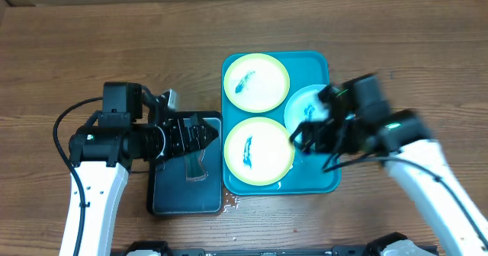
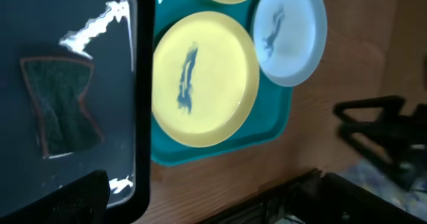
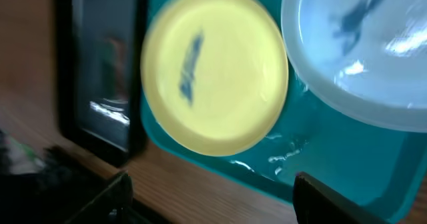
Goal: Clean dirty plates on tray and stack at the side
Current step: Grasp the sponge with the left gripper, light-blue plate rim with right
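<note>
The turquoise tray point(image 1: 314, 64) is seen on the wood tabletop point(image 1: 91, 43), its long axis running from the robot's side to the far side. Two yellow-green plates are lined up along that axis, the far plate point(image 1: 255, 83) and the near plate point(image 1: 258, 151), each marked by a dark blue smear drawn roughly the same way. The pale blue plate point(image 1: 303, 104), smeared too, is tucked beside them toward the right rim. The right gripper point(image 1: 309, 134) is held over the tray's near right part, fingers well apart, nothing gripped. The left gripper point(image 1: 210, 134) is spread wide and empty above the black tray point(image 1: 171, 195), where a sponge point(image 2: 60, 107) lies.
</note>
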`<state>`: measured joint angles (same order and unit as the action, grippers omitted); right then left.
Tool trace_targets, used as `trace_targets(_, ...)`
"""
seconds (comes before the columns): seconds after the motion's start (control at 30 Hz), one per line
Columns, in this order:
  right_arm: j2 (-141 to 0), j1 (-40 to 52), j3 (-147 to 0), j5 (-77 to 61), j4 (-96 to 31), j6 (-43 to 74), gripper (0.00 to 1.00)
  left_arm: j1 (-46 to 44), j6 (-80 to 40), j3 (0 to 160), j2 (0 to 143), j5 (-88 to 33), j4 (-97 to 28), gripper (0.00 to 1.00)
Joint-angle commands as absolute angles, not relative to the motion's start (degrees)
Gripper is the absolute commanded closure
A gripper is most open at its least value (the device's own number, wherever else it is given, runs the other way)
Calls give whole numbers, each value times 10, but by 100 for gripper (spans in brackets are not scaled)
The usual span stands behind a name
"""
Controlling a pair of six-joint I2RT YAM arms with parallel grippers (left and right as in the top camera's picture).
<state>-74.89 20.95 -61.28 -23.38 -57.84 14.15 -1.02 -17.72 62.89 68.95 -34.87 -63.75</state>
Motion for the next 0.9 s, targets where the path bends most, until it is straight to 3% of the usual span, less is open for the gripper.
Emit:
trace_targets(0.0,-780,275,-550,-63,-528,243,23,-15,-155,643,681,-269,-671,1)
trace_targets(0.23,-874,283,-514,-83,-439,248,38,-77,-232,643,678,-103,-723,4)
trace_targets(0.47,-947,283,-514,-114,-386,239,69,-146,-281,643,686,-7,-719,3)
trace_targets(0.5,-960,283,-514,-114,-381,240,76,-148,-288,643,694,0,-717,3)
trace_targets(0.63,-975,280,-514,-92,-382,245,87,-148,-288,641,717,0,-712,2)
trace_targets(0.87,-976,279,-514,-69,-378,256,93,-148,-288,603,794,-28,-668,10)
